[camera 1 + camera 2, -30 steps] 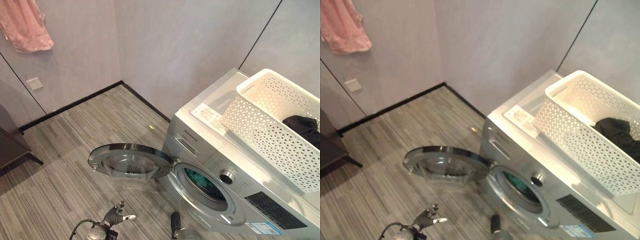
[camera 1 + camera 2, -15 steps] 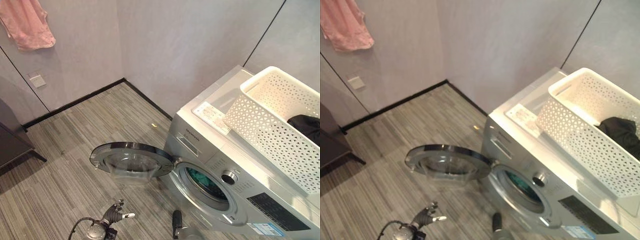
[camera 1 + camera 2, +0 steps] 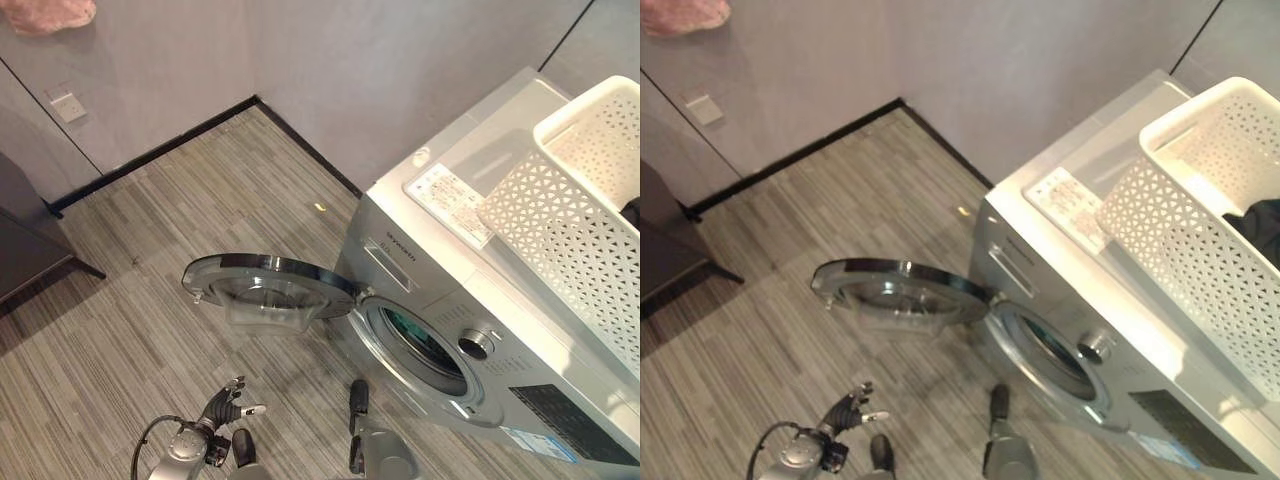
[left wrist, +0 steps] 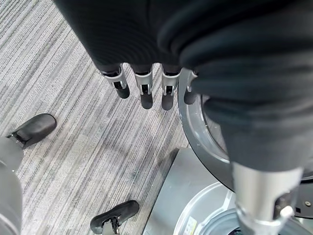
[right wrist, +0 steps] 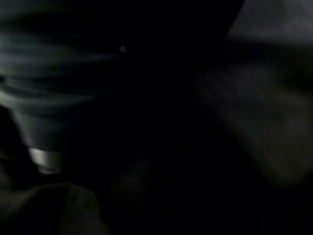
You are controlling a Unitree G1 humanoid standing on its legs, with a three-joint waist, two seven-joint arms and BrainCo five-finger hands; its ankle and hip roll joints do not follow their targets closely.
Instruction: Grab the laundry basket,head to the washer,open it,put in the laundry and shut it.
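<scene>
The washing machine (image 3: 480, 300) stands with its round glass door (image 3: 268, 288) swung fully open over the striped floor, and teal cloth lies inside the drum (image 3: 425, 345). On top of the machine sits the white lattice laundry basket (image 3: 1200, 210), with a dark garment (image 3: 1258, 228) lying inside it. So the loading step looks unfinished. To do it well, reach into the basket from above, gather the whole dark garment in one grasp, carry it down past the door's edge and push it deep into the drum so nothing trails over the seal. The left robot hand (image 3: 228, 407) hangs low beside the door, fingers (image 4: 145, 90) straight and released, holding nothing. The right wrist view is dark, so I cannot tell the right robot hand's state
</scene>
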